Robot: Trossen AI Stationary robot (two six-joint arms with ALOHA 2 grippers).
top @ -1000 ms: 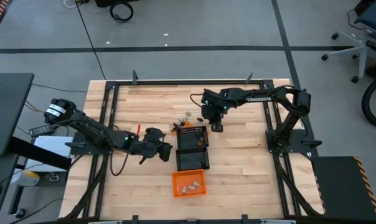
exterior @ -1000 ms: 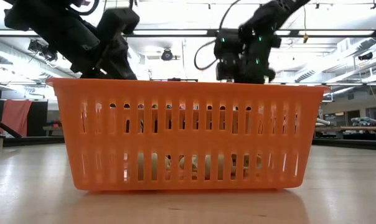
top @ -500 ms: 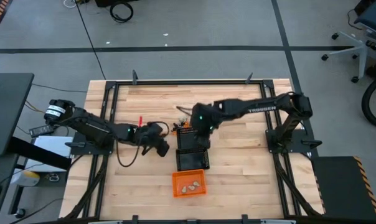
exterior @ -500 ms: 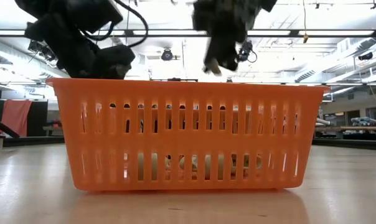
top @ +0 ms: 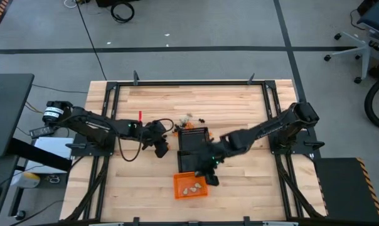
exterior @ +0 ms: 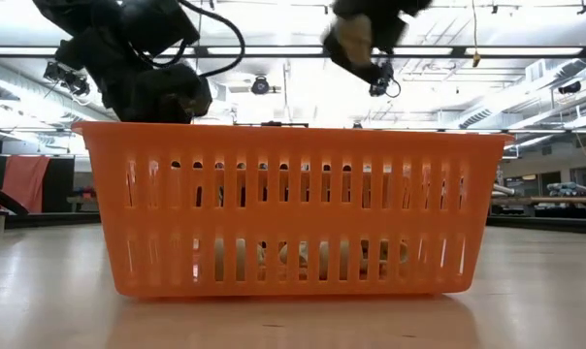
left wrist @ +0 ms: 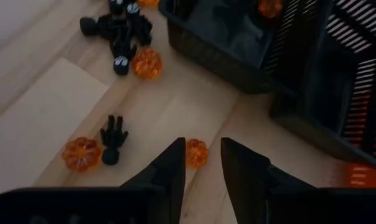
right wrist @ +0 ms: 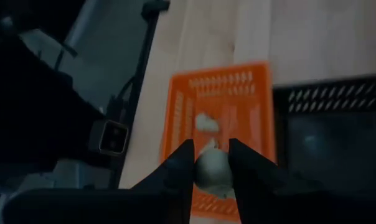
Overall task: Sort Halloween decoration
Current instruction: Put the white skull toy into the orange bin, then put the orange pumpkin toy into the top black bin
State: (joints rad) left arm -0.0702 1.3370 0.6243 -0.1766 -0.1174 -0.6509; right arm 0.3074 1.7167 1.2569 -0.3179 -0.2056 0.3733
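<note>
The Halloween decoration [left wrist: 147, 63] is seen as tiny translucent orange pumpkins and small black figures scattered on the table [top: 240, 107], just beside the black mesh baskets [top: 193, 150]. In the left wrist view, one small orange pumpkin [left wrist: 196, 153] lies on the wood beyond the slightly parted fingers of the left gripper [left wrist: 202, 167], which grip nothing. The right wrist view shows a cream-white trinket [right wrist: 211, 167] pinched in the right gripper [right wrist: 211, 163], held above the orange basket [right wrist: 220, 134], where more cream pieces lie. In the low view, the table behind is blocked by the slotted wall of the orange basket, with pale pieces glimpsed through it.
</note>
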